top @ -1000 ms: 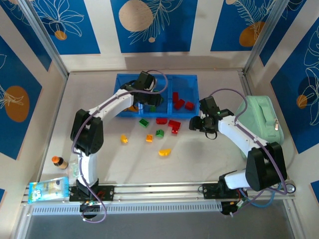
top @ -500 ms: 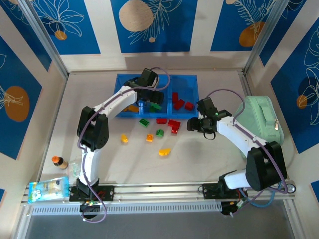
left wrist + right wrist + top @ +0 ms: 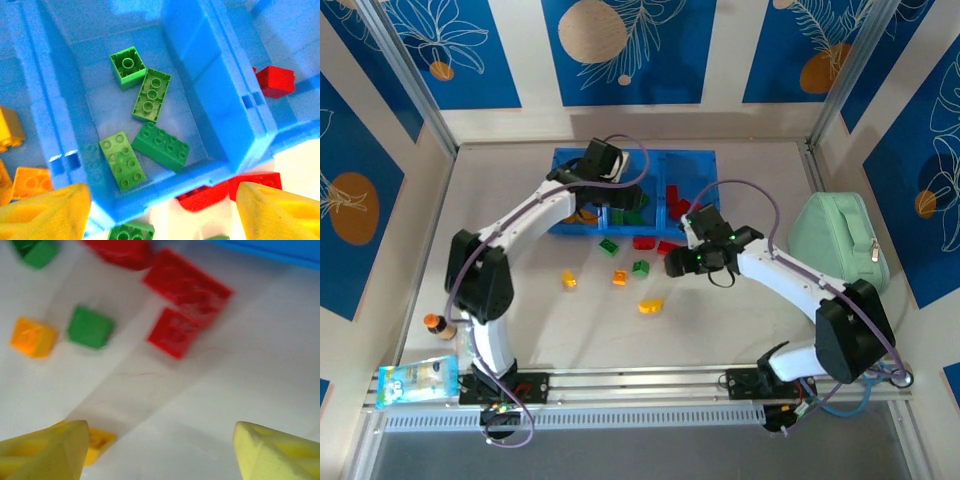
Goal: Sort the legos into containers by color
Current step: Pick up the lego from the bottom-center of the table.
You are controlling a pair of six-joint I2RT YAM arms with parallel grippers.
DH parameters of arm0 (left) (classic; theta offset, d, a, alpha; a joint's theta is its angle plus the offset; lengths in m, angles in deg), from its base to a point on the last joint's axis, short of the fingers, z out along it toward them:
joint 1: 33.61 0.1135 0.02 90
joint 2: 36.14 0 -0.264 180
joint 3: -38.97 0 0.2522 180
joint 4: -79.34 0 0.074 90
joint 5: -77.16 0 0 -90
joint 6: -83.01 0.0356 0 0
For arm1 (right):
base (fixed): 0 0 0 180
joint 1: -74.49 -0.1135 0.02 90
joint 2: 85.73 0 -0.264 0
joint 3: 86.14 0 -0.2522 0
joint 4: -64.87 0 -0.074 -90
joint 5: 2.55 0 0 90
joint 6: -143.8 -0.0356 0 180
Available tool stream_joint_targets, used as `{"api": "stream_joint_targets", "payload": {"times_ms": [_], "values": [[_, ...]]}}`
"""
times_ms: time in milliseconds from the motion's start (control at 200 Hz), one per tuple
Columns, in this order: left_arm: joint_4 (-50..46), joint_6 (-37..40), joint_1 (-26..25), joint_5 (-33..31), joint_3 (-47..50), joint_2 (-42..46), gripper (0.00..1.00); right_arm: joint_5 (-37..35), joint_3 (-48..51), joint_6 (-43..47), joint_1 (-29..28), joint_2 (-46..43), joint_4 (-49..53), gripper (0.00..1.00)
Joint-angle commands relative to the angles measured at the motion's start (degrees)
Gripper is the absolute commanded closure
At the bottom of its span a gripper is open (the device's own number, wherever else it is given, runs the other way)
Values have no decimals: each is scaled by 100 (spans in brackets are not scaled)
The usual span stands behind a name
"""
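Note:
The blue tray [image 3: 692, 156] lies at the back, its three containers side by side. My left gripper [image 3: 622, 197] hangs open over the middle container [image 3: 210, 100], where several green legos [image 3: 120, 161] lie. Yellow and orange legos [image 3: 30, 181] sit in the left one, several red legos [image 3: 275, 80] in the right one. Loose on the table before the tray are red [image 3: 643, 241], green [image 3: 640, 267], orange [image 3: 619, 277] and yellow [image 3: 650, 305] legos. My right gripper [image 3: 678, 264] hovers open over bare table [image 3: 210, 405], near two red legos [image 3: 172, 332] and a green one [image 3: 90, 327].
A mint-green zippered case [image 3: 840, 240] stands at the right. A small bottle [image 3: 440, 325] and a snack packet [image 3: 417, 378] lie at the near left. Metal frame posts and patterned walls close in the table.
My left gripper has opened wider above the middle container. The right gripper has swung left from beside the tray's right end to above the loose legos, and its jaws have spread.

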Motion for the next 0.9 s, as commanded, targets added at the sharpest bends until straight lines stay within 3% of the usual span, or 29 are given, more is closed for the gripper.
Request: {"api": "stream_joint_targets", "payload": {"times_ms": [0, 175, 320, 585, 896], "values": [[230, -174, 83, -98, 637, 563, 24, 501, -267, 749, -455, 69, 132, 20], [555, -473, 209, -129, 1991, 1434, 23, 498, -370, 1209, -1103, 237, 549, 16], [739, -723, 335, -164, 2980, 2014, 23, 238, -493, 1462, -1582, 518, 815, 6], [810, -1009, 526, -301, 4090, 2840, 23, -1112, -1050, 1548, -2024, 1653, 1266, 8], [783, -1017, 802, -296, 4583, 3336, 23, -1194, -1403, 1609, -2266, 2503, 1373, 14]]}}
